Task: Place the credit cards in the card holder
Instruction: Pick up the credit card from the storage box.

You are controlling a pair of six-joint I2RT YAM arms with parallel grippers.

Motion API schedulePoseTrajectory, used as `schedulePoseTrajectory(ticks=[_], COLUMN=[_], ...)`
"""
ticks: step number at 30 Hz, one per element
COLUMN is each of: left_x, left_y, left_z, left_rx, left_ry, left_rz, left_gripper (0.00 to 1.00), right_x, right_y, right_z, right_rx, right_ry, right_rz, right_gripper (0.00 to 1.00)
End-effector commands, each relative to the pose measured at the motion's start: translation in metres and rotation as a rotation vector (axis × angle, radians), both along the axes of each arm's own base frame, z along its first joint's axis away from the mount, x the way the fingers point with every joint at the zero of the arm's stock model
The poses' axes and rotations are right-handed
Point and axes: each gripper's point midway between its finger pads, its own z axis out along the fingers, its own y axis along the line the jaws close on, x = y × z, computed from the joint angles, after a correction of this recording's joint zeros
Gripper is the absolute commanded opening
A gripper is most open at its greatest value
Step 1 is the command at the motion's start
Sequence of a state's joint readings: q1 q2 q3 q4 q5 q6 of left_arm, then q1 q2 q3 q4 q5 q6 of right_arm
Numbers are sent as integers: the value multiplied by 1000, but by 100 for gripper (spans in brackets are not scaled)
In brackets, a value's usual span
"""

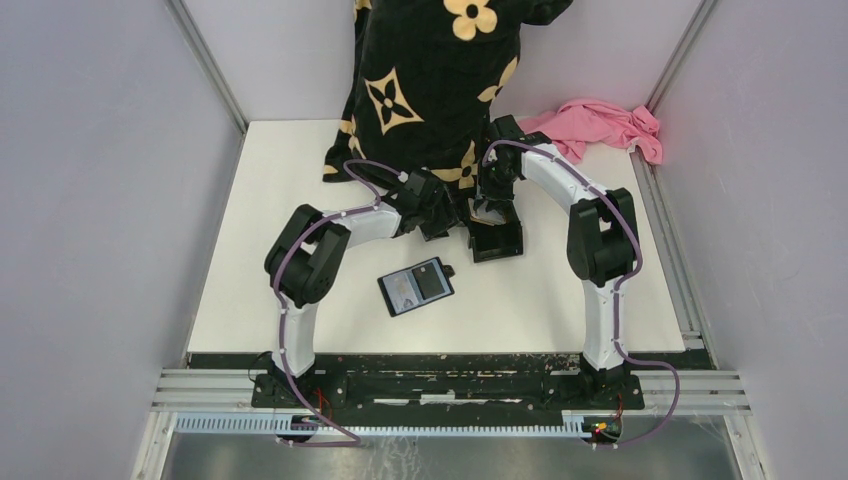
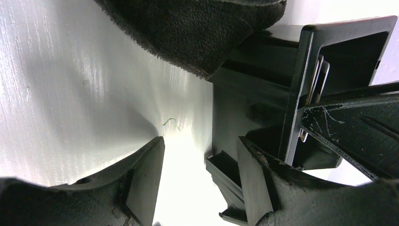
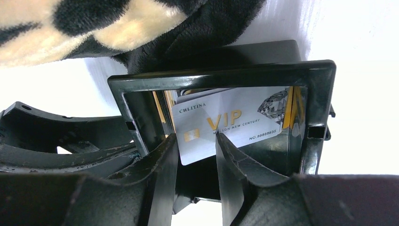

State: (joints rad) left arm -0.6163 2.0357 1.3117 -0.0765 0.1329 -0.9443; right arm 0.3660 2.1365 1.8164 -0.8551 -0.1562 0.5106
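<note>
The card holder (image 1: 416, 286) lies open on the white table in front of both grippers, its greyish pockets facing up. A black tray (image 1: 497, 240) stands tilted behind it. In the right wrist view a whitish-grey VIP card (image 3: 235, 122) leans inside the tray's frame (image 3: 221, 73) with other card edges behind it. My right gripper (image 3: 196, 139) is open by a narrow gap, its tips against the card's lower left part. My left gripper (image 2: 200, 143) is open over bare table, its right finger beside the tray wall (image 2: 296, 70). I cannot make out a blue card.
A black plush cloth with cream flower patterns (image 1: 430, 80) hangs over the table's back and touches the tray. A pink cloth (image 1: 600, 125) lies at the back right corner. Grey walls close in the table on both sides.
</note>
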Motion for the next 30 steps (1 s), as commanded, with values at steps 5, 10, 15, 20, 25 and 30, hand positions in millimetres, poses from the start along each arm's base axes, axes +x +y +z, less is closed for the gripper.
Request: schedulePoseTrajectory(ticks=[5,10,15,20,25,30], left_x=[8,7,7,6,6,5], left_y=[-20,-20,-21,-22,-24,-24], left_z=[21,20,20,20,22,21], left_rx=[-39,-38,-37,-37,-40,-36], left_ry=[-70,-69,-68,-70,-74,-71], left_rz=[-46,-49,-49,-52,-56,-59], left_gripper=[65,65,65,65,65,65], right_x=[0,-1,-2,-3,-5,-7], right_y=[23,23,22,20,17,11], right_z=[41,47,52,55,52,50], right_rx=[87,87,88,83,62,34], right_ry=[-68,-79,-87,-90,-80,-76], right_rz=[37,41,43,46,49,48], right_gripper=[38,36,34,31,22,14])
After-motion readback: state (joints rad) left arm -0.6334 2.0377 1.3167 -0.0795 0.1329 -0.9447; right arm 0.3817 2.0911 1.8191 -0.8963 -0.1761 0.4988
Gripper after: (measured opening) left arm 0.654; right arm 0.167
